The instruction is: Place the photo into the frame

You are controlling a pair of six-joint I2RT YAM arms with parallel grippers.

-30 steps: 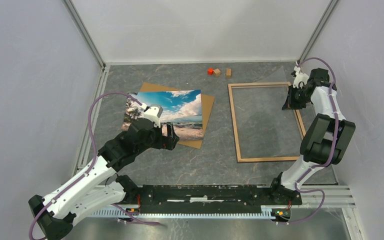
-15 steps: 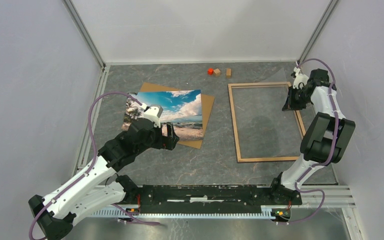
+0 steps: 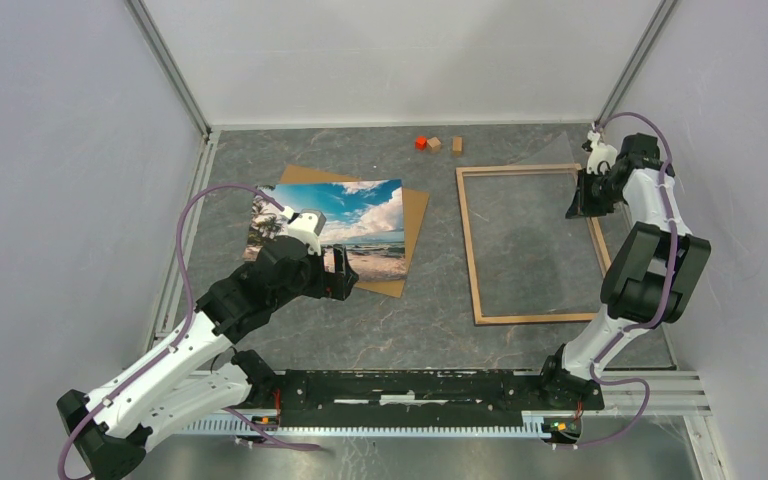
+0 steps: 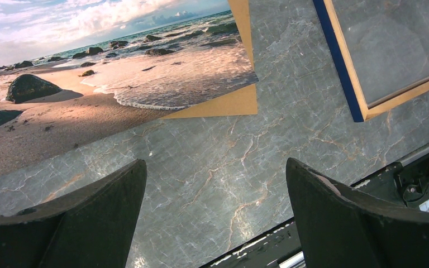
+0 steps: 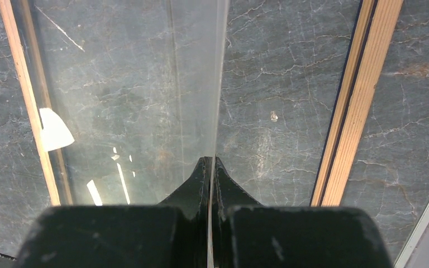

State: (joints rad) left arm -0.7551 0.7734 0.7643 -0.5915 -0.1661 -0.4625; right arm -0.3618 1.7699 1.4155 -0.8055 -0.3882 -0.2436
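Photo: we see one beach print point(image 3: 345, 225) lying flat, well to the left of the frame point(image 3: 530, 319), on top of a brown board point(image 3: 415, 215).
Left gripper: the left gripper point(image 4: 215, 167) hangs with its fingers spread wide and nothing between them, over the table point(image 3: 410, 330) left of the frame. The photo's corner nearest the frame lies just beyond its fingertips and is not touched.
Right gripper: the right gripper point(image 5: 211, 159) is pinched tight on the edge of a clear pane point(image 5: 134, 111), above the frame's far right corner. It is well apart from the photo.
Pane: it reaches from the fingers out over the frame's opening. From above we make out only a faint outline, so we cannot tell its tilt.
Edges: the board's corner pokes out past the photo on the side facing the frame. The photo's far-left edge overhangs the board. The frame's rail shows light wood on top and dark blue on its outer side.
Room: a strip of bare table runs between the board and the frame's left rail.
Count: one photo, one frame, one board, one pane, two arms. Three small blocks sit just beyond the frame's far left corner: one red block point(image 3: 421, 143) and two wooden blocks point(image 3: 434, 144).
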